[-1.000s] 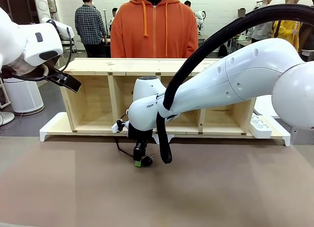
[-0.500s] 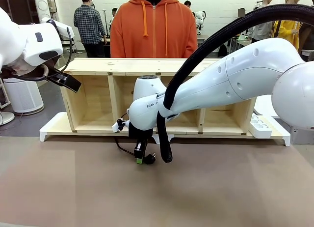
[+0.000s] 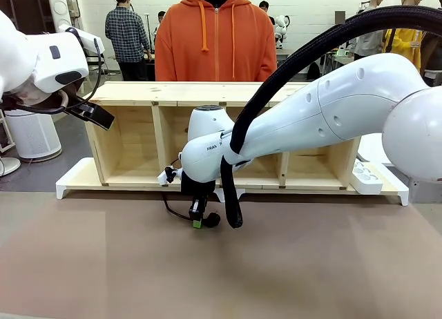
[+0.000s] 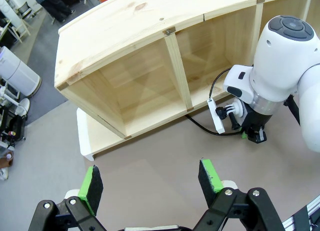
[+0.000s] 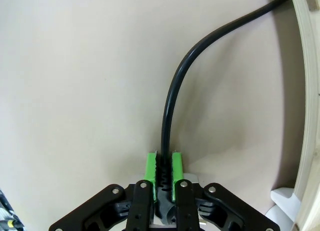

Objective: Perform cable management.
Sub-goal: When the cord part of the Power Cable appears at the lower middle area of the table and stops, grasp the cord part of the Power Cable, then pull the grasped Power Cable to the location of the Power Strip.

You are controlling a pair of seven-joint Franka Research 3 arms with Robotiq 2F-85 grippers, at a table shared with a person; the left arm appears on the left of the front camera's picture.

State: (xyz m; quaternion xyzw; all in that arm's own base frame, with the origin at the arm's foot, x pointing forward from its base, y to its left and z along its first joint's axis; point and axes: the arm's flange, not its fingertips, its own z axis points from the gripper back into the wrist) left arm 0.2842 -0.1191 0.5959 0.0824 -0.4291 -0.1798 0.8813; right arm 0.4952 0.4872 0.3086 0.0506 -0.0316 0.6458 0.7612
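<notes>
**Table** [image 3: 103,264]: brown top. It bears all that we list below.

**Wooden shelf** [image 3: 179,92]: a long, open-fronted shelf lying along the far side of the table on a white base [image 3: 72,181]. Upright boards divide it into compartments. We see a person in an orange hoodie [image 3: 216,36] standing behind it.

**Right gripper** [image 3: 197,221]: reaches down to the table in front of the shelf, near its middle. In its own wrist view the right gripper [image 5: 163,158] has its jaws drawn close together. The green pads [image 5: 151,163] are pressed on either side of the cable's ribbed neck, just above the plug. We count this as a firm hold.

**Left gripper** [image 4: 150,173]: raised over the table off the shelf's left end, with its jaws spread wide. We find nothing between its pads [image 4: 91,183], and they touch nothing.

**Power strip** [image 3: 366,175]: white, resting on the base at the shelf's right end, outside the compartments.

**Cable** [image 5: 170,91]: thin and black. It rises from the right gripper's pads and curves across the tabletop towards the foot of the shelf. In the front view the cable [image 3: 176,210] lies on the table before the shelf, in no compartment. Its plug [image 3: 210,221] sits just beside the gripper, low over the table.
</notes>
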